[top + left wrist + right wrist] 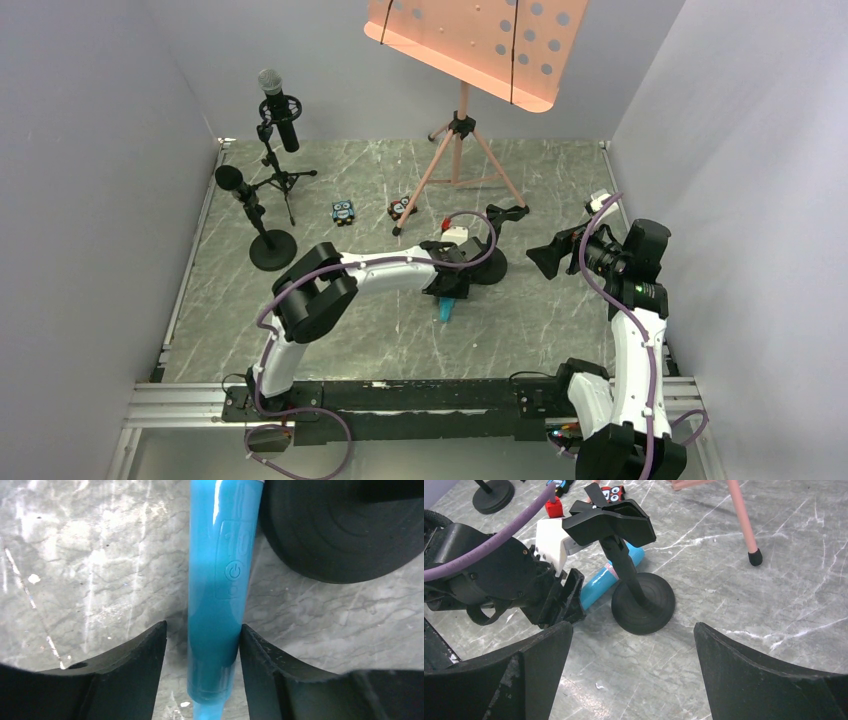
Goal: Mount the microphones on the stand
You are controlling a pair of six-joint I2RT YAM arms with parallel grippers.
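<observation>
The turquoise microphone [445, 311] [220, 580] [599, 587] lies flat on the marble table, beside the round base of a short black stand [490, 265] [340, 530] [644, 602] whose clip [609, 520] is empty. My left gripper [447, 290] [203, 627] straddles its lower end: the right finger touches it, and a narrow gap shows at the left finger. To the right, my right gripper [545, 258] [632, 626] hovers wide open and empty, facing that stand. A silver-headed black microphone [275, 105] and another black one [238, 187] sit in stands at the back left.
A pink music stand [470, 40] on tripod legs [460, 160] rises at the back centre. Two small owl figurines [343, 211] [402, 208] sit between it and the left stands. Grey walls close in the table on three sides.
</observation>
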